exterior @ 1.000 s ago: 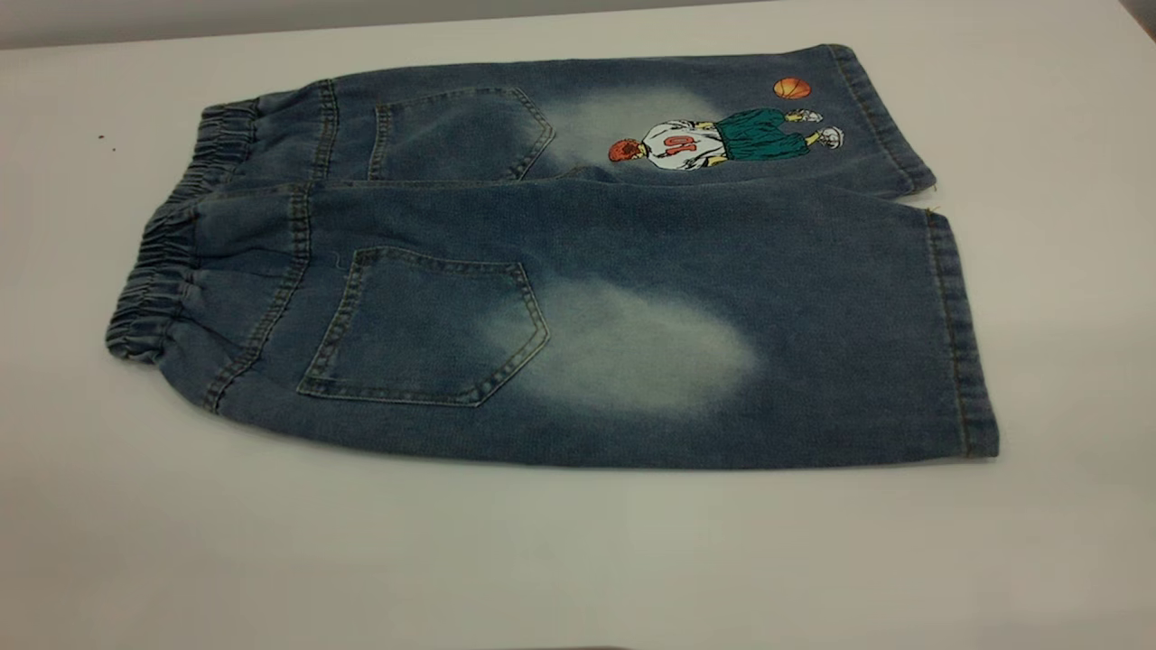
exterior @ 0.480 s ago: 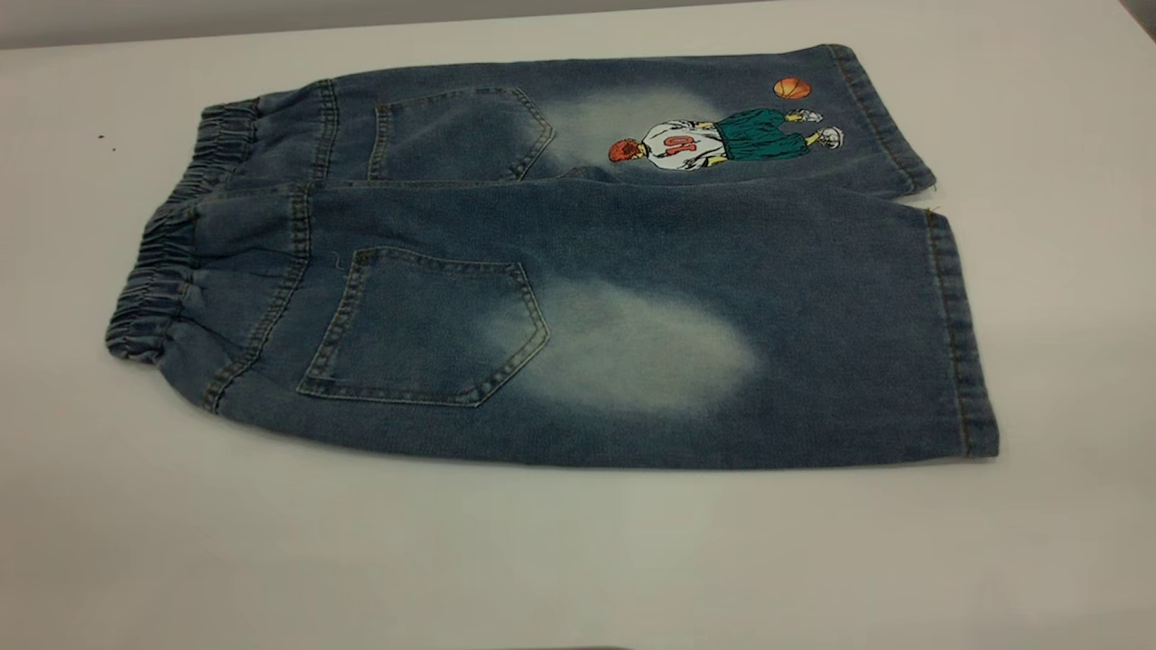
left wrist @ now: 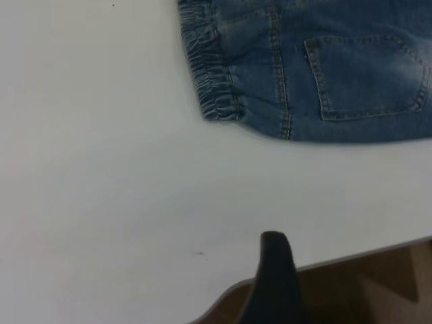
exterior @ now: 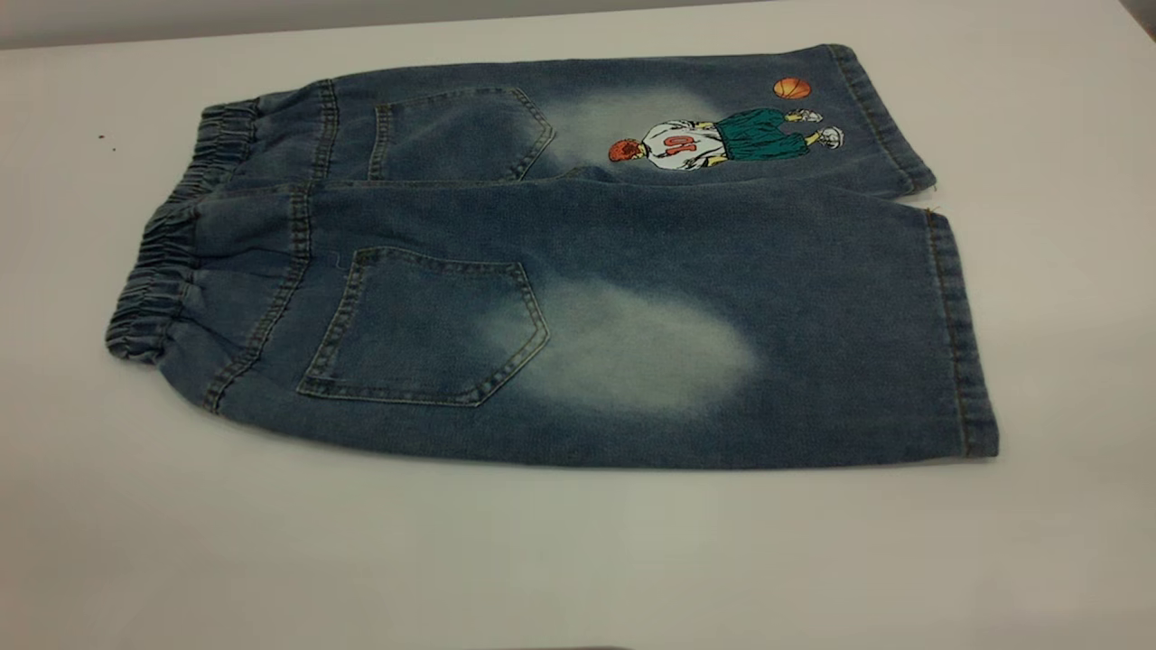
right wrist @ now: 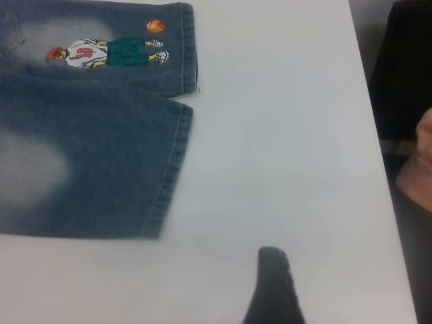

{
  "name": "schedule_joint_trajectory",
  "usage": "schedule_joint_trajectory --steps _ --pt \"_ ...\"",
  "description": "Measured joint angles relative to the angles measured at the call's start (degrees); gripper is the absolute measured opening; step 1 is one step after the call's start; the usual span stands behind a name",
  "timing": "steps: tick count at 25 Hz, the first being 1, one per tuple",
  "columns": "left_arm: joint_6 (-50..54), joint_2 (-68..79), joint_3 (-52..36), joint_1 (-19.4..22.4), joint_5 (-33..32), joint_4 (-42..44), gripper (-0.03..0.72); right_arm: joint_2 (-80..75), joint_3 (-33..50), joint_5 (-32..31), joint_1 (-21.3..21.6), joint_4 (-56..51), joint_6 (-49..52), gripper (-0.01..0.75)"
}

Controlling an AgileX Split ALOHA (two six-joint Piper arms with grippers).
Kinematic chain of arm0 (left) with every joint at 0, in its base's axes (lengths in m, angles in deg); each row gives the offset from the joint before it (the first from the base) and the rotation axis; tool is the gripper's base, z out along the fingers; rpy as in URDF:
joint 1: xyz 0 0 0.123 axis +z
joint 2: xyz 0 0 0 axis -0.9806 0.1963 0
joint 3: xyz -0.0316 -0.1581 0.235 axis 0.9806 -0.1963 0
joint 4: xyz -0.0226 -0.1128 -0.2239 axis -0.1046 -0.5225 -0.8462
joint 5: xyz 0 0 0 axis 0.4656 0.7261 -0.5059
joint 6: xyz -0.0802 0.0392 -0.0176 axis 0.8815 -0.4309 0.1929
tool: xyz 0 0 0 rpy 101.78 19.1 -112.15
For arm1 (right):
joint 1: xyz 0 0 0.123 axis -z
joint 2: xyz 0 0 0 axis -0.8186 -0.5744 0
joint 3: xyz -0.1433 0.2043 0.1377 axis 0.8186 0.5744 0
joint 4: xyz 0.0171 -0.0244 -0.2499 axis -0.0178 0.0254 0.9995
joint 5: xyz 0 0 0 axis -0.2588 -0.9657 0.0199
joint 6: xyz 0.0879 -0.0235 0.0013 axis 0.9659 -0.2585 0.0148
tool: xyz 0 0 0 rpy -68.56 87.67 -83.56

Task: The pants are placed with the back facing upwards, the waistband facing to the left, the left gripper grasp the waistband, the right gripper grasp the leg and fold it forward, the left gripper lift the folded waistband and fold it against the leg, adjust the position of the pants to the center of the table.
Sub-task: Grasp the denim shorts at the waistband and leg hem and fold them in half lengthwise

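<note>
The blue denim pants [exterior: 578,271] lie flat on the white table [exterior: 578,560], back up, both back pockets showing. The puckered waistband [exterior: 172,244] points left and the two leg hems point right. A basketball-player print [exterior: 713,135] and an orange ball [exterior: 792,88] mark the far leg. Neither gripper appears in the exterior view. In the left wrist view the left gripper [left wrist: 275,246] hovers near the table's front edge, well apart from the waistband [left wrist: 209,74]. The right gripper [right wrist: 272,260] hangs over bare table, apart from the near leg hem [right wrist: 172,169].
The table's near edge [left wrist: 351,255] runs close behind the left gripper, with brown floor beyond it. Past the table's right edge are a person's hand [right wrist: 422,155] and a dark shape [right wrist: 405,67]. Tiny dark specks [exterior: 101,137] dot the table at far left.
</note>
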Motion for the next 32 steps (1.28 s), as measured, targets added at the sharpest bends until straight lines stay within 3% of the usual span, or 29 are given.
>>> schedule_joint_trajectory --steps 8,12,16,21,24,32 --pt "0.36 0.0 0.0 0.0 0.0 0.0 0.512 0.0 0.0 0.0 0.0 0.0 0.0 0.443" --pt "6.79 0.0 0.0 0.0 -0.02 0.11 0.512 0.0 0.0 0.0 0.0 -0.3 0.47 0.449" --pt "18.27 1.13 1.17 0.0 -0.69 3.62 0.512 -0.96 -0.05 0.85 0.0 -0.77 3.15 0.518" --pt "28.72 14.27 3.03 0.0 1.2 9.72 0.512 -7.36 -1.92 2.89 0.0 -0.97 4.7 0.603" --pt "30.18 25.85 3.55 0.0 6.06 10.83 0.512 -13.93 -4.78 5.69 0.0 -2.2 4.75 0.603" --pt "32.86 55.58 3.56 0.02 28.58 11.13 0.512 -28.99 -9.81 11.28 0.0 -3.69 4.48 0.593"
